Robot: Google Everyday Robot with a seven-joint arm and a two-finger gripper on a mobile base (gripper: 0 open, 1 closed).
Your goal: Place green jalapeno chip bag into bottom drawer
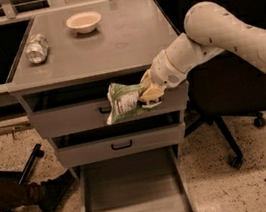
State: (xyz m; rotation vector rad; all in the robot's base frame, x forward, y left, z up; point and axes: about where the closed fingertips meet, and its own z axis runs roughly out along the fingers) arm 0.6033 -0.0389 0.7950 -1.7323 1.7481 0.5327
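**Gripper (150,94) holding green jalapeno chip bag (122,102) at the drawer fronts**

The gripper is clamping the right edge of the green jalapeno chip bag, its fingers closed on the crumpled foil. The bag is hanging out to the gripper's left, clear of any surface, with its white label panel facing the camera. Both are sitting in front of the face of the top drawer (64,120), just below the front edge of the table (126,33). The white arm (223,37) is reaching in from the gripper's right and from above.

Below the gripper, the middle drawer (149,140) is showing its black handle. Further below, the bottom drawer (132,194) is standing pulled out toward the camera, its plain grey inside showing. The bag is well above it and not touching it.

Up and far to the left of the gripper, a crushed silver can (36,48) is lying on the table. A cream bowl (84,21) is sitting behind it, nearer the back edge. To the gripper's right, a black office chair (241,85) is standing beside the table. Low to the left, a dark shoe (51,190) is resting on the speckled floor.
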